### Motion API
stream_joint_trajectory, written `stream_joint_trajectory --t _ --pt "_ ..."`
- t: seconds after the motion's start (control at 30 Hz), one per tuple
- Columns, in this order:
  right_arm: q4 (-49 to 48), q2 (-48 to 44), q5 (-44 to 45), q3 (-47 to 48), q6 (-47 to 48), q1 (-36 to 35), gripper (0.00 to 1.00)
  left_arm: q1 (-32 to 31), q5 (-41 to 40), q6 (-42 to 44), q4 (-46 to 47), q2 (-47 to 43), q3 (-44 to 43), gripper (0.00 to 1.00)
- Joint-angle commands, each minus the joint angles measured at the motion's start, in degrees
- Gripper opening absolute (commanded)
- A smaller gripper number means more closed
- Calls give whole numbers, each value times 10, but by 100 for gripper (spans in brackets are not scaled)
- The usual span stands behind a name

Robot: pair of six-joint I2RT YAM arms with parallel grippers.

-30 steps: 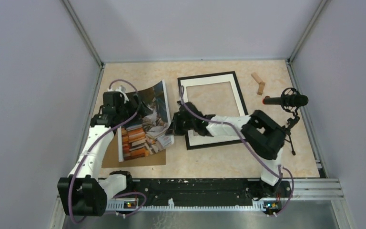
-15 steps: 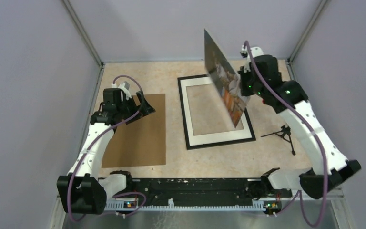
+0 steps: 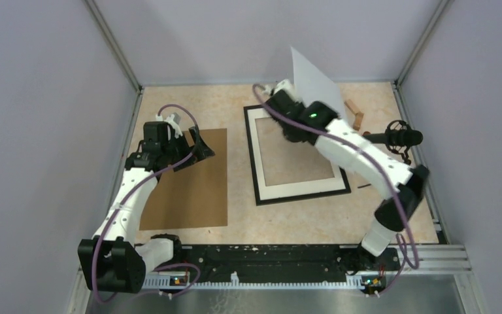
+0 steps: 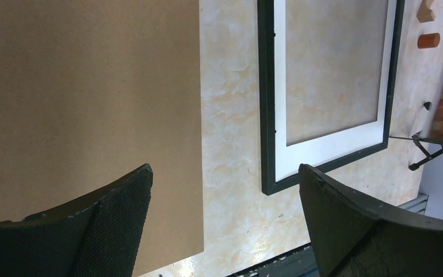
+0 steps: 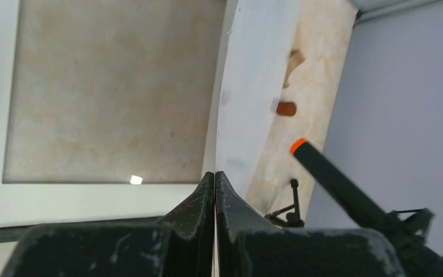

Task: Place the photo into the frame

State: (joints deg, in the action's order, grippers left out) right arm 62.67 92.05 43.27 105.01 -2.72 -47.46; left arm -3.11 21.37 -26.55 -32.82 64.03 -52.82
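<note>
Surface (image 3: 189,108) boxed in by walls on the left, far and right sides.

Frame (image 3: 255,157) lies flat at centre, long axis running near-to-far, far end skewed a little left. White mat (image 3: 301,190) sits inside it; bare surface shows through the opening.

Brown backing board (image 3: 189,190) lies flat to the left, with a strip of bare surface between it and the frame. The same strip shows in the left wrist view between board (image 4: 86,86) and frame (image 4: 267,115).

Microphone (image 3: 392,138) on a small tripod crowds the frame's right side. Wood blocks (image 3: 354,114) lie near the far right corner.

Photo (image 3: 314,82) is up in the air over the frame's far right corner. It stands on edge with its plain white back to the top camera and one corner pointing up toward the far wall.

Right hand (image 3: 286,98) is clamped on the photo's lower edge. In the wrist view the right hand (image 5: 214,173) has its fingertips pressed together on the sheet (image 5: 248,86), which is seen nearly edge-on.

Left hand (image 3: 199,147) hangs over the board's far right corner, spread wide and holding nothing (image 4: 225,173).
</note>
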Motion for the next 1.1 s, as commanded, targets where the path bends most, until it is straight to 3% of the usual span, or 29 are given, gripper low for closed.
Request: stream_joint_trajectory --t 0.0,0.37,0.83,1.07 --pt "95 96 72 -52 -149 -61 0 -1 -11 20 3 -4 -10 99" --pt "-104 245 19 -122 -85 -106 0 -2 -14 23 3 -18 8 99" --pt "-226 221 -33 -157 -51 -110 0 -2 -7 24 7 -21 20 99" --pt "-229 239 -40 -136 -44 -111 0 -2 -3 22 5 -23 22 99"
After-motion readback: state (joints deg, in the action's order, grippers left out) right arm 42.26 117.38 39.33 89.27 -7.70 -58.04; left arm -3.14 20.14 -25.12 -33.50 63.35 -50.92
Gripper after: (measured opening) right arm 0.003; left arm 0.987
